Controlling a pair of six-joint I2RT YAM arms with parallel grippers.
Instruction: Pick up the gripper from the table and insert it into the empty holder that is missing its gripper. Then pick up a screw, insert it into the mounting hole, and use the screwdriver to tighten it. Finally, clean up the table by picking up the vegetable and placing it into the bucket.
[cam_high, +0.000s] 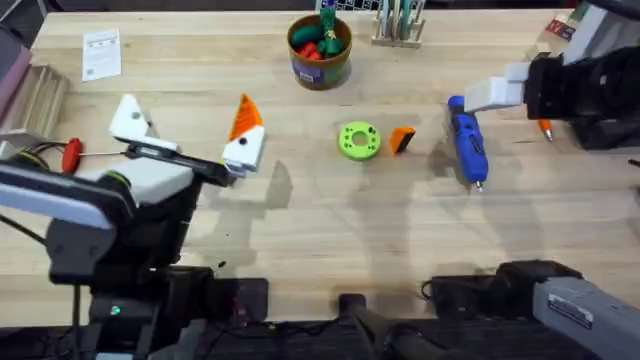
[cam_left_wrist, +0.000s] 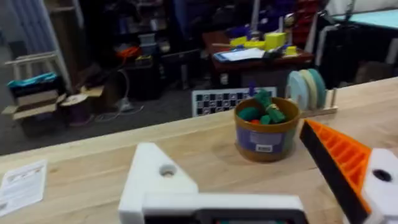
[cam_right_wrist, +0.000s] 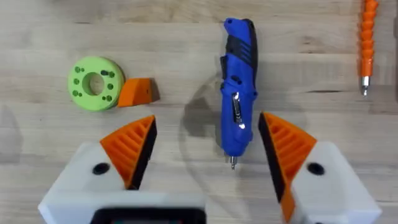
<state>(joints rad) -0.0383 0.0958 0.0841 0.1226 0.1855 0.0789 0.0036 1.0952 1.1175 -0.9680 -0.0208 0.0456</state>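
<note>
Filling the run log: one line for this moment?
left gripper: missing one finger | right gripper: open above screwdriver | loose gripper: on table beside green disc

A green disc (cam_high: 359, 140) lies mid-table, a paper sheet (cam_high: 101, 54) at upper left, a red-handled screwdriver (cam_high: 71, 153) at far left — and an orange flexible screwdriver shaft at right.

Brightness: you are getting even, bright light across the table (cam_high: 320, 230).
Shadows: soft grey ones are falling on the wood beside the screwdriver (cam_right_wrist: 238, 93) and under the left arm's white holder (cam_high: 243, 148).
Glare: a small highlight is shining on the screwdriver's metal clip.
Blur: you are seeing the left arm's dark body smeared near the overhead camera, and the left wrist view is looking soft, the room behind it dimmer.
Focus: the right wrist view is rendering wood grain crisply.
</note>
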